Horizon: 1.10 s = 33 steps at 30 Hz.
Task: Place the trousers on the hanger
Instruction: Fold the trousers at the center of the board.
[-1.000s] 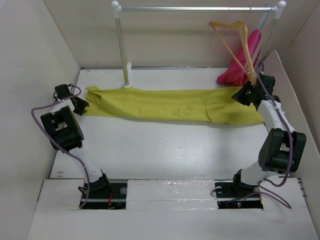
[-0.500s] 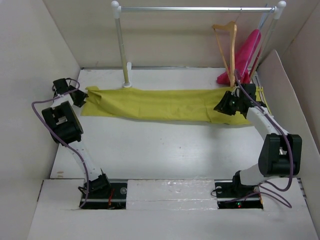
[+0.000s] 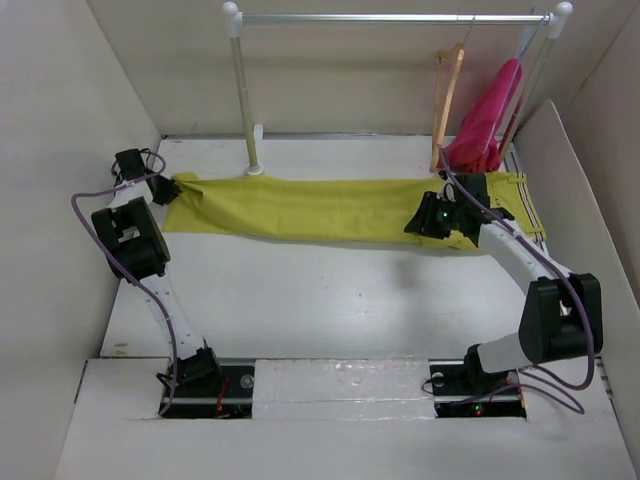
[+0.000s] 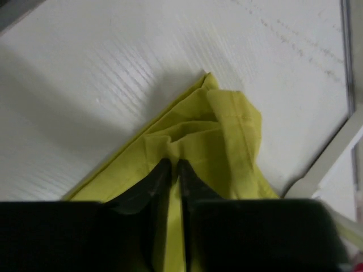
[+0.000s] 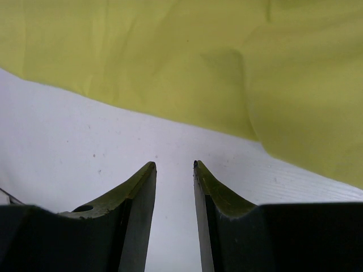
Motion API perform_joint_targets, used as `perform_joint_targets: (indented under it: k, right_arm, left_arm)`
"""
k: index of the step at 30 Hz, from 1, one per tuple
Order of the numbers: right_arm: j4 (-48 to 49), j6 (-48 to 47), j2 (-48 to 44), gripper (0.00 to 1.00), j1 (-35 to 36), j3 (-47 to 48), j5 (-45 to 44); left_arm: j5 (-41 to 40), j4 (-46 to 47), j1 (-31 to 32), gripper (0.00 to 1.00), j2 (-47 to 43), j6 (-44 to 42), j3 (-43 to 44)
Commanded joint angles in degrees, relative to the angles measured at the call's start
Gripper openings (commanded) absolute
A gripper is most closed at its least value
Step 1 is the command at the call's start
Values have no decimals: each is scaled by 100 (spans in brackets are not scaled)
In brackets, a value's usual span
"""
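Observation:
The yellow-green trousers (image 3: 320, 208) lie flat across the back of the table, with their striped trim at the right end (image 3: 527, 200). My left gripper (image 3: 170, 190) is at their left end. In the left wrist view its jaws (image 4: 173, 164) are pinched on a raised fold of the trousers (image 4: 227, 130). My right gripper (image 3: 418, 222) hovers over the near edge of the cloth, right of the middle. Its jaws (image 5: 173, 164) are open over bare table, with the trousers (image 5: 187, 62) just ahead. The tan wooden hanger (image 3: 445, 95) hangs edge-on from the rail, free of both grippers.
A white-and-silver clothes rail (image 3: 390, 17) spans the back, with its left post (image 3: 245, 100) standing just behind the trousers. A magenta-pink garment (image 3: 485, 120) hangs at the right post. Beige walls (image 3: 60, 150) close in the table at both sides.
My right gripper left the hanger's lower end, moved left and down to the trousers' near edge, and opened. The hanger swung to edge-on. My left gripper closed on the cloth.

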<state>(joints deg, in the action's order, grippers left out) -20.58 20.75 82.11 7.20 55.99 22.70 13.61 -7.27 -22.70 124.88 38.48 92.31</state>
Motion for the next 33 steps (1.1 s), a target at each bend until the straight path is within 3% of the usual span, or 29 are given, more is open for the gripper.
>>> perform_joint_targets:
  k: [1, 9, 19, 23, 27, 30, 32, 33]
  right_arm:
    - [107, -10, -239, 39, 1, 0, -64]
    - [-16, -185, -309, 39, 1, 18, -125]
    - [-8, -528, -187, 39, -237, -88, -2]
    - [1, -590, -125, 39, -298, -27, 164]
    - [-113, -669, -116, 39, -298, 96, 191]
    - [-148, -669, -160, 39, -298, 79, 226]
    - [-148, -669, -195, 39, -246, 35, 191]
    - [-157, -678, -212, 39, -246, 9, 191]
  left_arm:
    - [-209, -20, -33, 3, -156, 2, -64]
    - [-507, -301, -33, 0, -876, -104, -328]
    - [-1729, -1198, -33, 0, -2485, -165, -1074]
    - [-1967, -1338, -33, 0, -2425, -280, -1225]
    - [-2020, -1620, -33, 1, -1628, -288, -900]
    - [-2133, -2041, -33, 7, -1239, -279, -566]
    - [-2265, -1929, -33, 8, -1499, -393, -775]
    - [-2370, -1867, -33, 18, -1623, -420, -881]
